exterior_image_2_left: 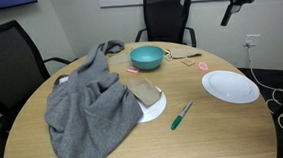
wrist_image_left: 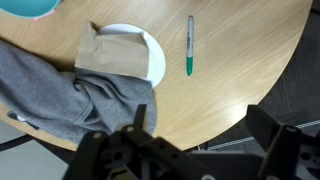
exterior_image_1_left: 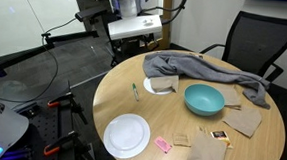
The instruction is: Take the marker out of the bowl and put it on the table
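The green marker (wrist_image_left: 190, 45) lies flat on the light wood table (wrist_image_left: 235, 80), near its edge and beside a small white plate. It shows in both exterior views (exterior_image_1_left: 135, 89) (exterior_image_2_left: 181, 115). The teal bowl (exterior_image_1_left: 203, 99) (exterior_image_2_left: 147, 58) stands apart from it and looks empty; only its rim shows in the wrist view (wrist_image_left: 25, 6). My gripper (wrist_image_left: 205, 140) is open and empty. It hangs high above the table edge (exterior_image_1_left: 137, 30), off to the side of the marker.
A grey cloth (exterior_image_2_left: 83, 103) (exterior_image_1_left: 204, 69) sprawls over part of the table. A brown paper piece (wrist_image_left: 105, 50) lies on the small plate. A white plate (exterior_image_1_left: 127, 135), a pink item (exterior_image_1_left: 163, 144) and brown paper (exterior_image_1_left: 207, 154) are nearby. Office chairs (exterior_image_2_left: 162, 17) stand around.
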